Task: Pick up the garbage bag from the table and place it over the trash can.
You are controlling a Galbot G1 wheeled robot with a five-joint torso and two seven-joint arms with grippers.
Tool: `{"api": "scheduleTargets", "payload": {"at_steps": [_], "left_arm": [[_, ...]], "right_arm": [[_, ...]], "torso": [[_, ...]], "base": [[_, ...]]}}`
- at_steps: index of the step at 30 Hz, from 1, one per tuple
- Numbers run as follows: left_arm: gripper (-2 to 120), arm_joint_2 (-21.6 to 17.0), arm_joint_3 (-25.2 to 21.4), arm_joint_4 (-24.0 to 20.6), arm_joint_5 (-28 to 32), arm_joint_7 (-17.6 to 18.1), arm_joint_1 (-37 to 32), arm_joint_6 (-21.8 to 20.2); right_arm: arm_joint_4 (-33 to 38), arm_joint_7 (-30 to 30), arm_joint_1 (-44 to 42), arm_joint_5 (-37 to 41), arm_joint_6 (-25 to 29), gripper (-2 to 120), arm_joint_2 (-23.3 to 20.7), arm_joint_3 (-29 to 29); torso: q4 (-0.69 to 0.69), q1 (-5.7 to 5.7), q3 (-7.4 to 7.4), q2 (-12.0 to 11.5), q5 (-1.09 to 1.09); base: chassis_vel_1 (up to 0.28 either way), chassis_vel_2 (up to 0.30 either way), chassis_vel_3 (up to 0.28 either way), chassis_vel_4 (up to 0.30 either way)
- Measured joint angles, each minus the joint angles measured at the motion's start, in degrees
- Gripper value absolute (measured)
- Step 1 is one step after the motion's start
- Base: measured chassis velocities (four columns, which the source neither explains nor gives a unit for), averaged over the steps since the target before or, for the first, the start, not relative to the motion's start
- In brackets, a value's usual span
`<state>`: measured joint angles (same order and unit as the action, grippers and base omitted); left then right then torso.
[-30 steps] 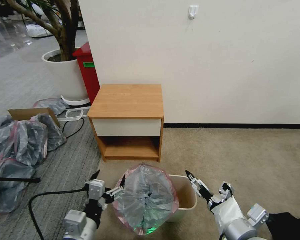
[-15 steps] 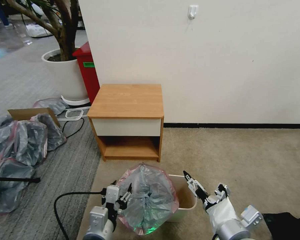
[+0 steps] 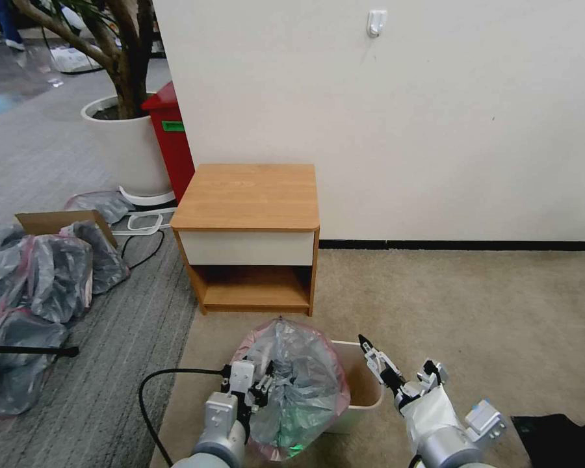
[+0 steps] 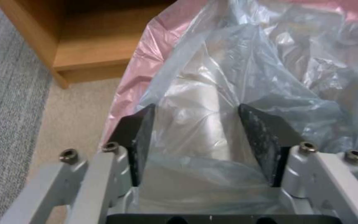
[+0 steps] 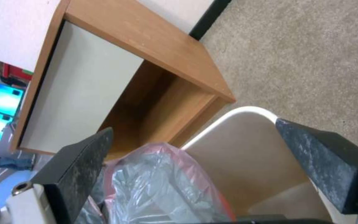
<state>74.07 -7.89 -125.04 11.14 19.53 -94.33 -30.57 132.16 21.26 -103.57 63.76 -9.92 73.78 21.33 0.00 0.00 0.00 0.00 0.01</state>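
Note:
The garbage bag (image 3: 299,383), grey film with a pink rim, stands puffed up over the left half of the trash can (image 3: 365,390) on the carpet before the table (image 3: 247,195). My left gripper (image 3: 266,385) presses into the bag's left side. In the left wrist view it (image 4: 199,140) is open, with bag film (image 4: 195,102) bulging between its black fingers (image 4: 139,140). My right gripper (image 3: 396,364) hovers open over the can's right end. The right wrist view shows its spread fingers (image 5: 324,161) framing the bare can rim (image 5: 228,121) and the bag (image 5: 158,186).
A heap of grey bags with a cardboard box (image 3: 45,273) lies on the left floor. A red bin (image 3: 172,143) and a white planter (image 3: 127,146) stand behind the table. A black cable (image 3: 169,374) trails from my left arm. Beige carpet (image 3: 474,312) is free on the right.
My left gripper has moved right, from beside the bag into its left side, denting the film. My right gripper has shifted only slightly.

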Motion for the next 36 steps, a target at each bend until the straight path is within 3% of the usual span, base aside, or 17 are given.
{"api": "scheduleTargets", "payload": {"at_steps": [16,19,24,26,32,36], "left_arm": [[45,0.20,1.83,1.80,0.05,1.85,4.32,-3.85],[38,-0.46,3.26,1.77,3.66,4.22,6.10,-7.04],[37,-1.55,4.50,1.89,8.24,7.93,9.59,-10.89],[34,-1.77,5.08,2.40,11.91,11.48,11.89,-11.56],[32,-2.15,5.38,3.04,13.99,13.16,12.53,-11.88],[25,-2.36,5.36,3.50,15.36,13.56,12.19,-11.88]], "right_arm": [[-0.54,1.33,1.55,0.04,0.09,100,-1.20,-1.51],[-0.78,1.39,1.62,-0.04,0.09,100,-1.02,-1.88],[-1.64,1.36,1.49,-0.76,0.15,100,-0.33,-1.47],[-2.00,1.30,1.26,-1.08,0.27,100,0.08,-0.96],[-2.12,1.16,1.29,-1.17,0.32,100,0.11,-0.04],[-2.15,1.10,1.48,-1.07,0.37,100,0.12,1.08]], "torso": [[0.00,0.00,0.00,0.00,0.00],[0.01,0.00,0.00,0.00,0.00],[0.00,0.00,0.00,0.00,-0.01],[-0.01,0.00,0.00,0.00,-0.01],[0.00,0.00,0.00,0.00,-0.01],[0.00,0.00,0.00,0.00,-0.01]], "base": [[0.000,0.000,0.000,0.000],[0.000,0.000,0.000,0.000],[0.000,0.000,0.000,0.000],[0.000,0.000,0.000,0.000],[0.000,0.000,0.000,0.000],[0.000,0.000,0.000,0.000]]}}
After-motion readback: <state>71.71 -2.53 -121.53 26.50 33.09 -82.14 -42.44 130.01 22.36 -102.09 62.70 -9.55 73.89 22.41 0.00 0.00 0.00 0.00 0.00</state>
